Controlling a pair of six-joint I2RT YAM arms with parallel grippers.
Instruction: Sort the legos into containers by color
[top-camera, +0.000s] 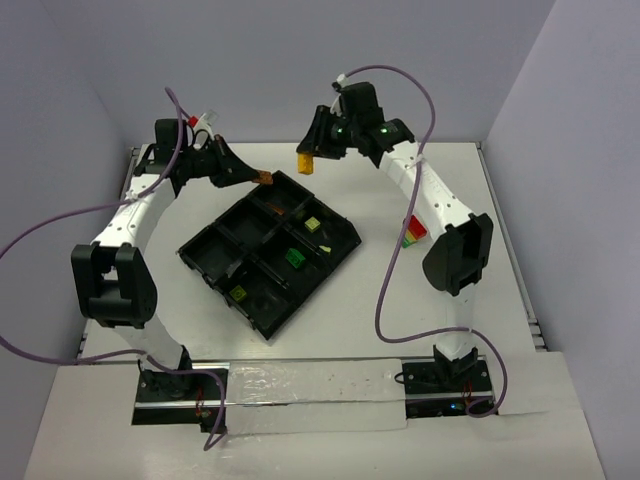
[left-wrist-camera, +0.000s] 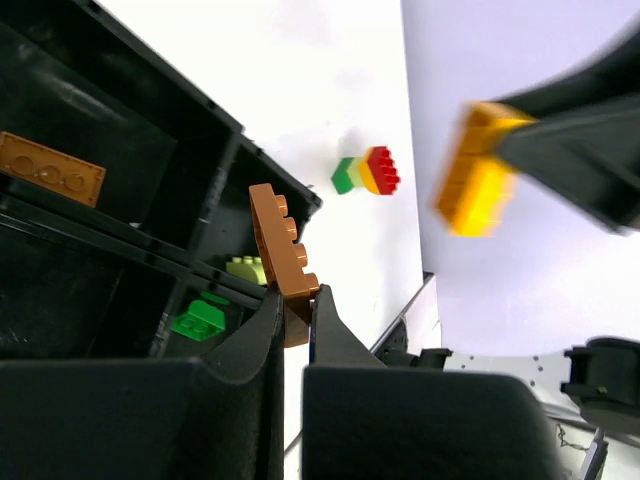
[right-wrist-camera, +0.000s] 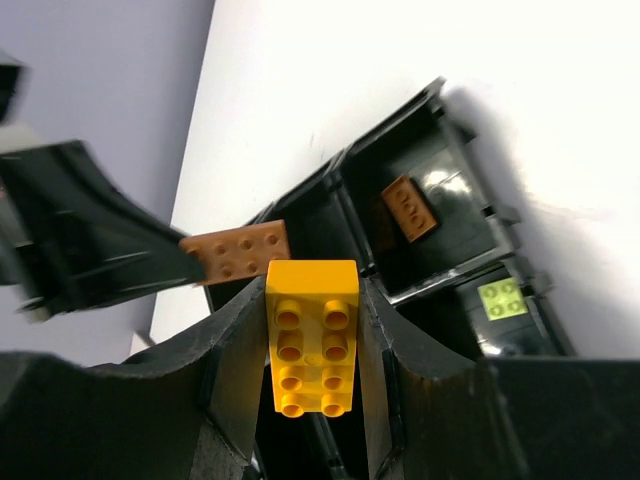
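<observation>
Between the pinched left fingers (top-camera: 252, 176) sits an orange plate (left-wrist-camera: 283, 255), tray (top-camera: 350, 238) just below; the right fingers (top-camera: 312, 146) nearby clamp a yellow brick (right-wrist-camera: 312, 335).

White arms (top-camera: 125, 212), blk joints (purple cables (top-camera: 400, 68)).

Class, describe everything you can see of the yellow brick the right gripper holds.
The yellow brick is glossy plastic, oblong, with eight round studs in two rows of four facing the wrist camera. The right fingers clamp its long sides. It hangs in the air near the tray's far corner, touching nothing else.
</observation>
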